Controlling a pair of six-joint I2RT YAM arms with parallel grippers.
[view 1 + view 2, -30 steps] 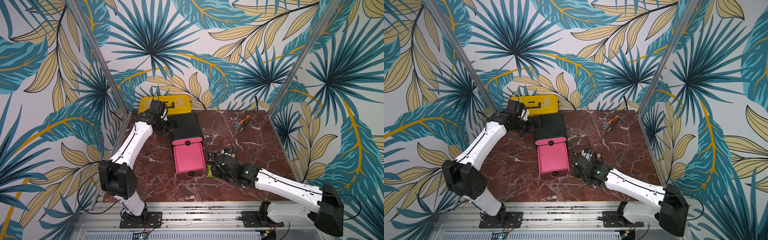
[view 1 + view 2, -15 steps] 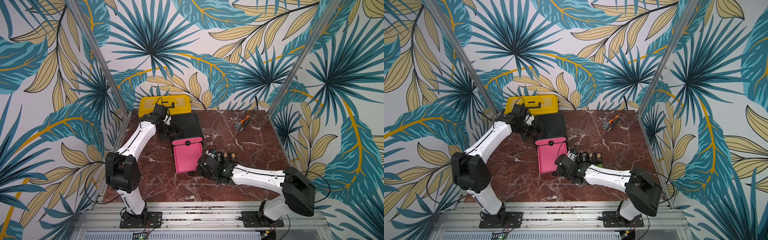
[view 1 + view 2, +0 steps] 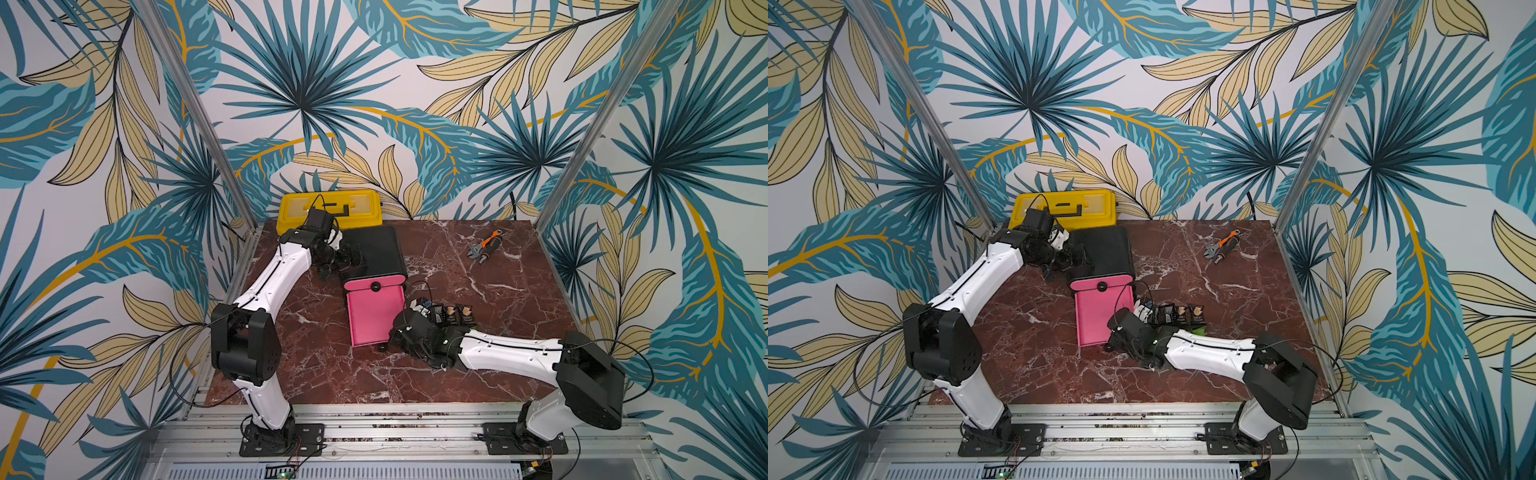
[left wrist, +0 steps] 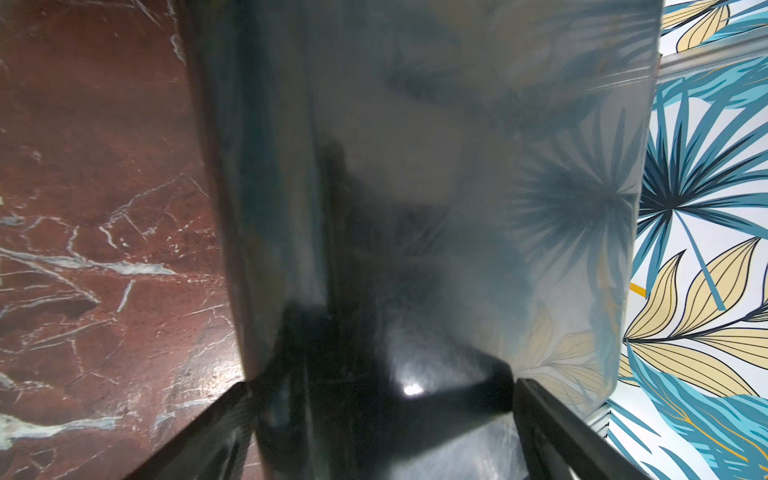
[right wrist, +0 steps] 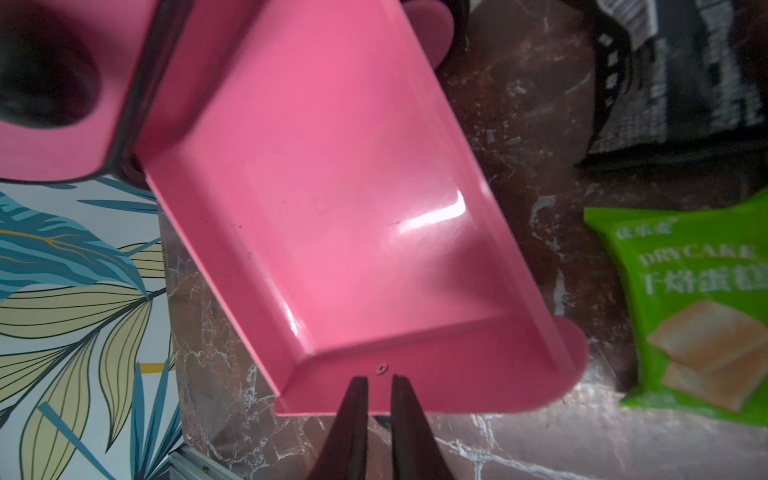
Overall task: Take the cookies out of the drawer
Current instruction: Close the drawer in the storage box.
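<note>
The pink drawer point(image 3: 374, 316) point(image 3: 1096, 320) stands pulled out of a black cabinet point(image 3: 374, 249), and its inside point(image 5: 332, 208) is bare. The cookies point(image 3: 451, 313) point(image 3: 1177, 313) lie in a cluster on the table just right of the drawer: black and white packets, plus a green packet point(image 5: 698, 307). My right gripper point(image 5: 379, 380) point(image 3: 384, 345) sits at the drawer's front wall, its fingers nearly together above the small black knob. My left gripper point(image 4: 382, 415) point(image 3: 351, 264) is wide open at the cabinet's left side.
A yellow toolbox point(image 3: 328, 205) stands against the back wall behind the cabinet. An orange-handled wrench point(image 3: 484, 247) lies at the back right of the marble table point(image 3: 478, 374). My right forearm lies low across the table, over part of the cookie cluster.
My right gripper has swung left from the packets to the drawer's front and narrowed its jaws. My left gripper moved down at the cabinet's side.
</note>
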